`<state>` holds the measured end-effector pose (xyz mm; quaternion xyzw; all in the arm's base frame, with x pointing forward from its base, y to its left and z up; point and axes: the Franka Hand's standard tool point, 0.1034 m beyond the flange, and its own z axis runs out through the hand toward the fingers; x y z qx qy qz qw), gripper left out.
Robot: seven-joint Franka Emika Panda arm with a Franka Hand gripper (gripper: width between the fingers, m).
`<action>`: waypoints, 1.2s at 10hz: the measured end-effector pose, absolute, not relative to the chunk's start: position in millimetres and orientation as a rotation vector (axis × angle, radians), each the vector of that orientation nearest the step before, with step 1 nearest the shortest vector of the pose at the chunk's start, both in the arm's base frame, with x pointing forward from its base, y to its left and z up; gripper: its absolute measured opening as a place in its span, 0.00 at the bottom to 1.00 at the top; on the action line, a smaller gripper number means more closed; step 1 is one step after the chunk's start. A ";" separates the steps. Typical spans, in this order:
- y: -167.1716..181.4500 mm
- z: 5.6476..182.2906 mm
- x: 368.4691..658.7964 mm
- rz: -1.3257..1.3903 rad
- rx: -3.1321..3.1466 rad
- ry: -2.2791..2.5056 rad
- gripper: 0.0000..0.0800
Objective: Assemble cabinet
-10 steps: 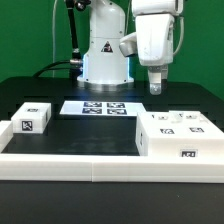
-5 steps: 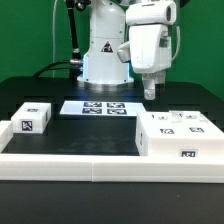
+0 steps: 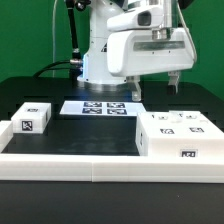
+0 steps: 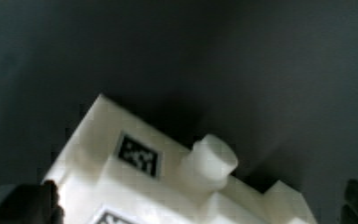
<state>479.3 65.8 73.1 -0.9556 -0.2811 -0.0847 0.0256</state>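
The hand (image 3: 155,84), fingers spread and empty, hangs over the large white plastic tagged cabinet box (image 3: 176,136) on the black counter (image 3: 100,135), at the exterior view's right. It is probably lining up a grasp. A small white tagged panel piece (image 3: 34,118) lies well apart.

Glossy white rounded arm (image 3: 112,40); black triangular mark (image 3: 103,47) on base (image 3: 104,66); white blocky tool (image 3: 153,86)

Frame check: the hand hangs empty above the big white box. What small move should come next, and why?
Likely lower the hand toward the cabinet box: its fingers are open and well above the box, the wrist view shows the tagged box underneath, and nothing is gripped yet.
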 end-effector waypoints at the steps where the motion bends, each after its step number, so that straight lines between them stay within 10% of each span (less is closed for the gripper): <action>1: 68.0 71.9 477.3 -0.268 -2.994 -0.629 1.00; 12: 104.0 32.7 458.1 -0.208 -3.069 0.000 1.00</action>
